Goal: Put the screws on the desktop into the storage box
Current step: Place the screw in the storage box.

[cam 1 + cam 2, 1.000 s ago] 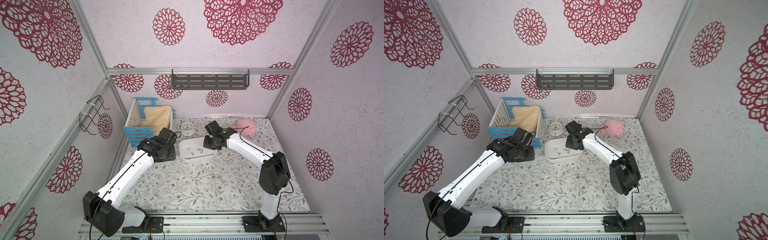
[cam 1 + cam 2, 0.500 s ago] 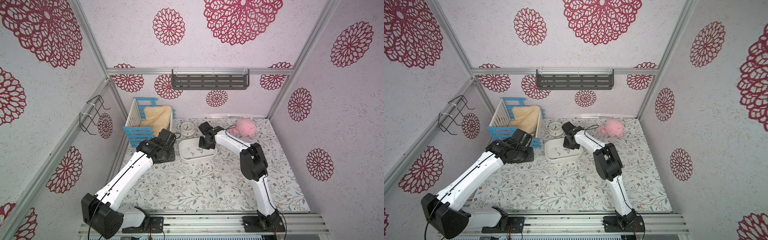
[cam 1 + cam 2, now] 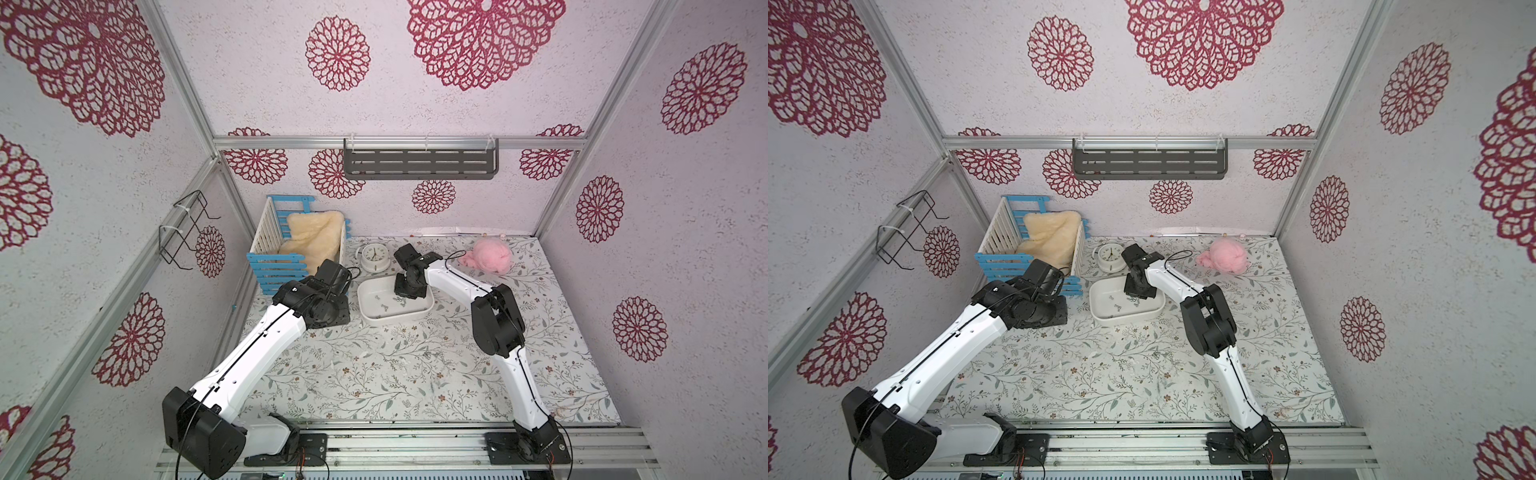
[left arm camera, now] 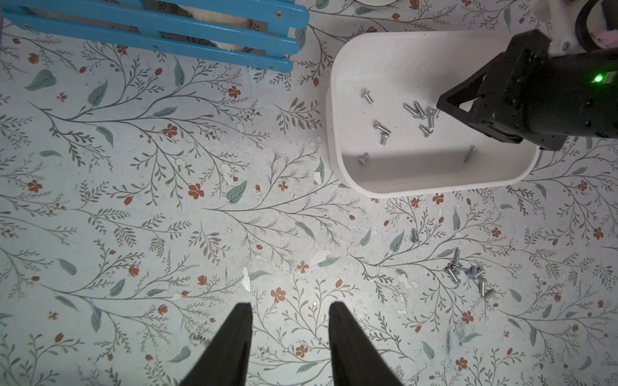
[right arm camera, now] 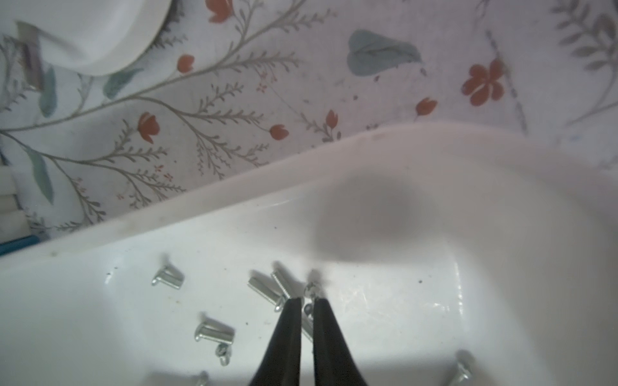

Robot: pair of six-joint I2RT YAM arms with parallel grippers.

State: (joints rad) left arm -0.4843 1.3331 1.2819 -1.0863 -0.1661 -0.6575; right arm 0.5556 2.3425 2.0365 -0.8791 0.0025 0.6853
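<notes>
Right wrist view: right tool [image 5: 307, 299] in storage box [image 5: 301, 167] for drop-off, tips barely parted round a screw [image 5: 311, 287] (held? can't tell).
Left tool [image 4: 290, 304]: spread, empty, above tabletop [image 4: 167, 234].

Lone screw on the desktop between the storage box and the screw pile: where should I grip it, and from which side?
Probably the shank of the lone screw, from straight above, closing across its length. It lies flat on the desktop, apart from the storage box and the screw pile, so only its thin sides offer purchase. The left tool is open and empty.
</notes>
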